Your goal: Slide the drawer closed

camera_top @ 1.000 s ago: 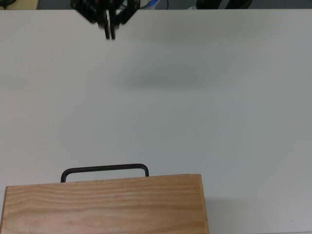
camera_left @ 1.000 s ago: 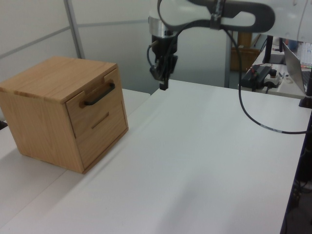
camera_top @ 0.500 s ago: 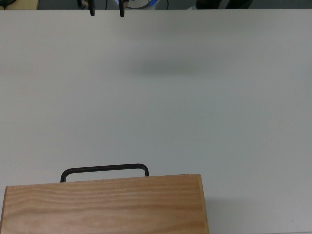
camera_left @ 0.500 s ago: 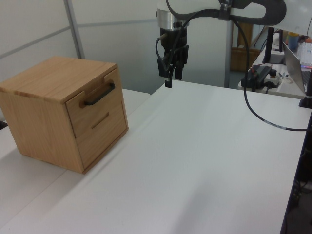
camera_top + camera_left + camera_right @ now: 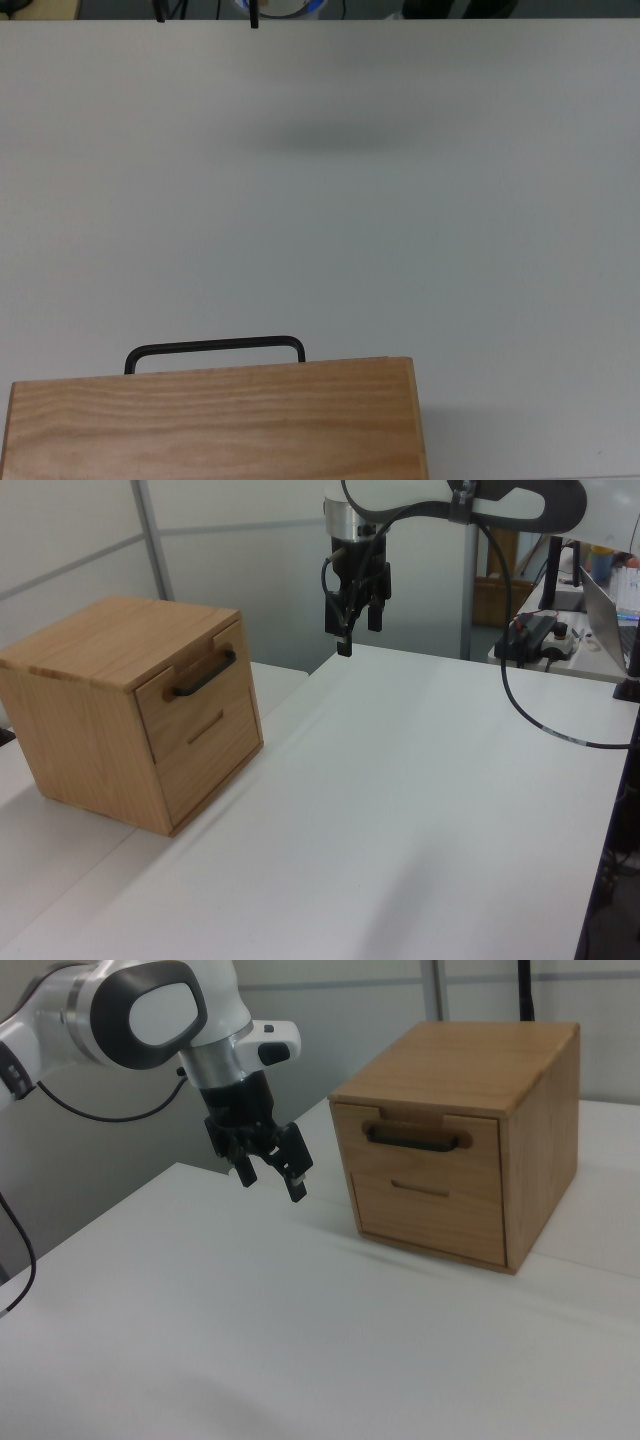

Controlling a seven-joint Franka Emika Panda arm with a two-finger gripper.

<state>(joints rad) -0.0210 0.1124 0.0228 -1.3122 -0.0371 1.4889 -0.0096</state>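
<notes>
On the white table (image 5: 420, 810), toward the left view's left, I am looking at a light wooden cabinet (image 5: 90, 715) whose front is facing across the bare tabletop. Its upper drawer (image 5: 190, 690) is sitting flush with the cabinet face as far as I can judge, with the black bar handle (image 5: 205, 673) standing proud of the panel. A second drawer front (image 5: 207, 752) below it is showing only a shallow slot.

I am keeping the arm (image 5: 130, 1010) well apart from the cabinet, up over the far edge of the table. The gripper (image 5: 357, 635) is hanging above the surface with its fingers (image 5: 297, 1185) spread apart and nothing between them, touching neither table nor cabinet.

From the top view I am seeing only the cabinet's grained top slab (image 5: 215, 420) at the bottom edge, the handle poking out just beyond it, and two dark fingertips (image 5: 254, 18) barely entering at the upper edge. A soft shadow (image 5: 330, 135) is lying on the table below them.
</notes>
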